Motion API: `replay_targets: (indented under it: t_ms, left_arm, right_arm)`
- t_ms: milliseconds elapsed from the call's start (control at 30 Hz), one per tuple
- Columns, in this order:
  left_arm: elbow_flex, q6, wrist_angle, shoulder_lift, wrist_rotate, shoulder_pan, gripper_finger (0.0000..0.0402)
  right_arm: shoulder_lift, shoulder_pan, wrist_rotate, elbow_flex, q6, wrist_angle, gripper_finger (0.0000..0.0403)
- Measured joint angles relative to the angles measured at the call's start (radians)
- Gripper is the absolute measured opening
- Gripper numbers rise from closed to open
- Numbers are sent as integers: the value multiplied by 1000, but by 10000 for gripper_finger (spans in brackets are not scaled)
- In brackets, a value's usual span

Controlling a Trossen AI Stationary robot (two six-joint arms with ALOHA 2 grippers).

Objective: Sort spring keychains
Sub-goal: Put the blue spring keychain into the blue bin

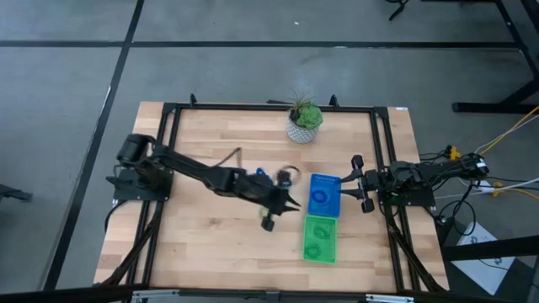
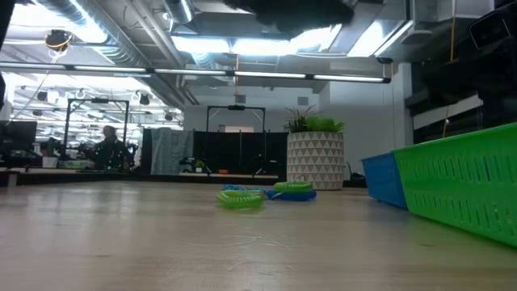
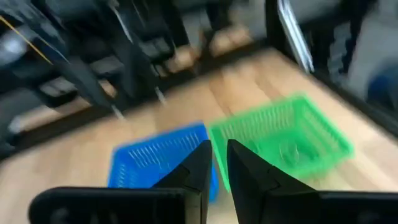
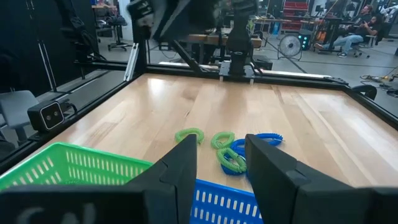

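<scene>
A robot's left gripper [image 1: 278, 206] hovers over the middle of the wooden table [image 1: 202, 244], just beside the blue tray [image 1: 323, 194] and the green tray [image 1: 319, 239], which lie end to end toward the table's right edge. In the left wrist view its jaws stand only a narrow slit apart, with nothing visible between them — whether they pinch anything cannot be told.

The remaining loose spring keychains [image 4: 231, 149], green and blue coils, lie bunched on the bare wood near the blue tray's far end, toward the potted plant [image 1: 304, 120] at the far edge. At least one coil already rests in each tray.

The right gripper [image 1: 360, 183] waits at the right edge, jaws parted and empty.

Sorting looks partly done; the next move likely calls for reaching back to the cluster and isolating one coil from its tangled neighbours.
</scene>
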Motion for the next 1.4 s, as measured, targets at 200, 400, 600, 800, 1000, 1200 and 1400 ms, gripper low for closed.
replay_targets:
  t_ms: [200,400,600,800,1000,1200,1400]
  left_arm:
    - [-295,21,458,-122,-152,11,36]
    - [-432,65,702,-198,-195,29,37]
    - [-436,59,592,-224,-180,54,35]
    - [-436,-5,519,-224,-106,82,34]
    - [-435,-10,397,-223,-76,91,33]
    - [-358,1,148,-227,-81,99,32]
    - [-280,-42,-86,-216,-81,98,31]
  right_arm:
    - [0,0,0,0,0,0,136]
    - [0,0,0,0,0,0,136]
    - [0,0,0,0,0,0,136]
    - [0,0,0,0,0,0,136]
    - [0,0,0,0,0,0,136]
    - [0,0,0,0,0,0,136]
    - [0,0,0,0,0,0,136]
